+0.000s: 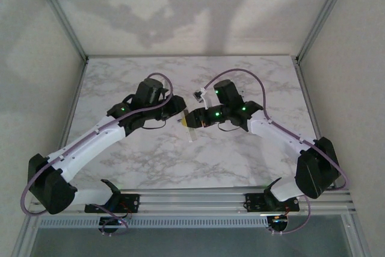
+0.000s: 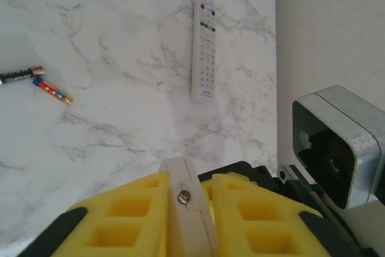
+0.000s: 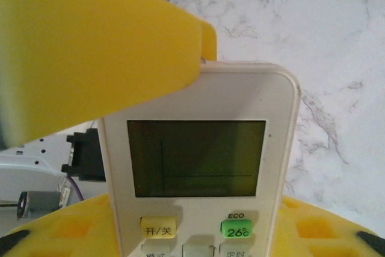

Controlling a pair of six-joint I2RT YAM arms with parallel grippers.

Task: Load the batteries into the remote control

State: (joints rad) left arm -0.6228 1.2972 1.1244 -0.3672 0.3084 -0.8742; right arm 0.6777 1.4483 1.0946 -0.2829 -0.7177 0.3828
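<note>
A cream remote control (image 3: 198, 161) with a dark LCD screen and a green "26°C" button is held in the air between both arms, above mid-table (image 1: 191, 127). My right gripper (image 3: 198, 233) is shut on its lower body, yellow pads (image 3: 328, 230) on either side. My left gripper (image 2: 187, 188) is shut on the remote's thin edge (image 2: 189, 209), pinching its top end, and one left finger (image 3: 90, 46) crosses above the screen. Two batteries lie on the marble at the far left of the left wrist view: a dark one (image 2: 21, 75) and a multicoloured one (image 2: 53, 90).
A second, slim white remote (image 2: 204, 49) with coloured buttons lies flat on the marble table (image 2: 120, 34), apart from the batteries. The right arm's grey camera housing (image 2: 337, 142) is close beside my left fingers. Metal frame posts (image 1: 319, 22) border the table.
</note>
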